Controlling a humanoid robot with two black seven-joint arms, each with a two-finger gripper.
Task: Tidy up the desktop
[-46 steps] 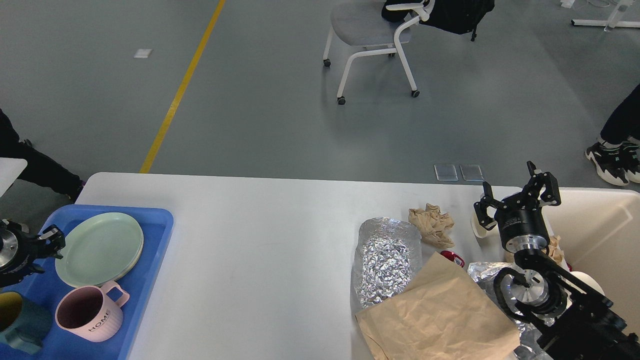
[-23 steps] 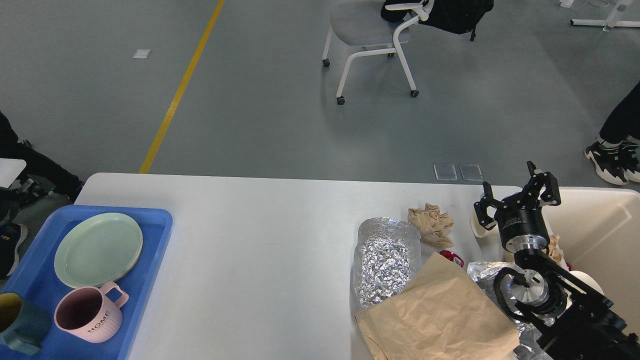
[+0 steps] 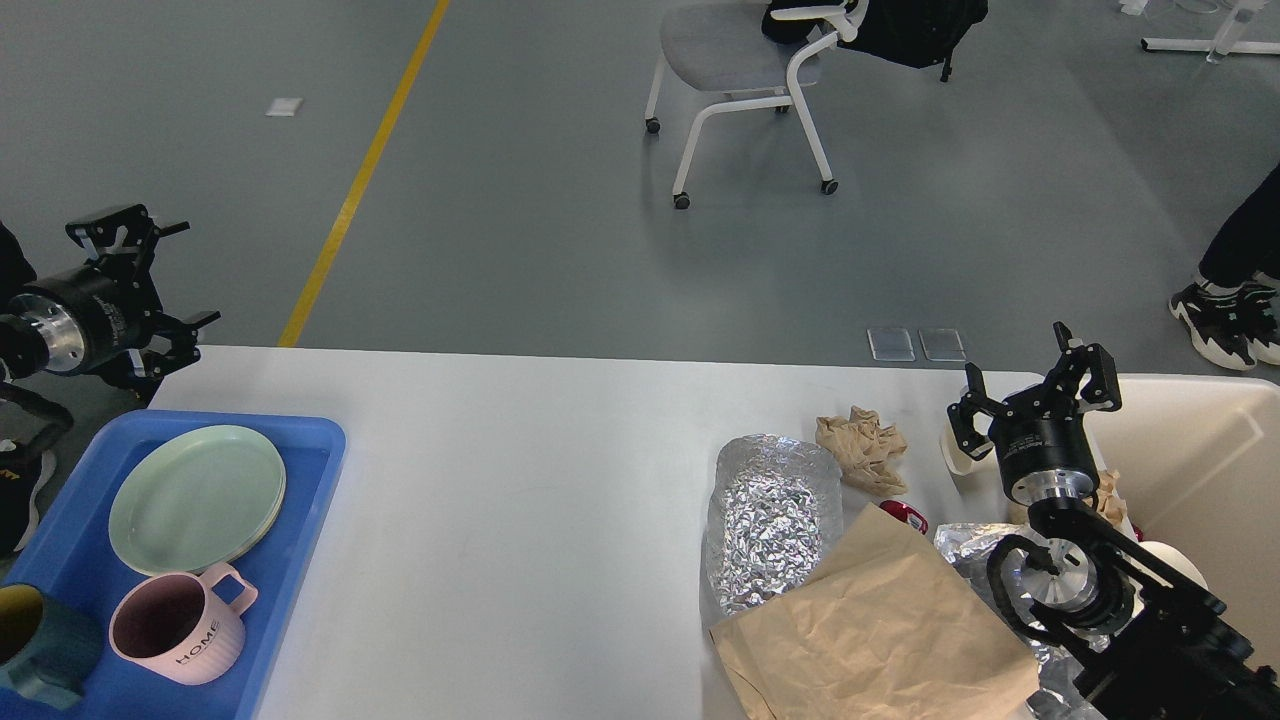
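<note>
The white desktop (image 3: 520,450) bears a blue tray (image 3: 300,520), crumpled foil (image 3: 770,520), brown paper (image 3: 880,630) and a wadded napkin (image 3: 862,447).

teal mug (image 3: 40,650) cut by left edge | bin (image 3: 1215,470) cut right

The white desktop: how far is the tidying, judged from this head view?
Done: pale green plates and a pink ribbed mug sit in the blue plastic tray. In hand: nothing; the left tool and right tool are both open and empty. Left: crumpled silver foil, a brown paper sheet and a crumpled beige paper wad lie on the white desktop.
</note>
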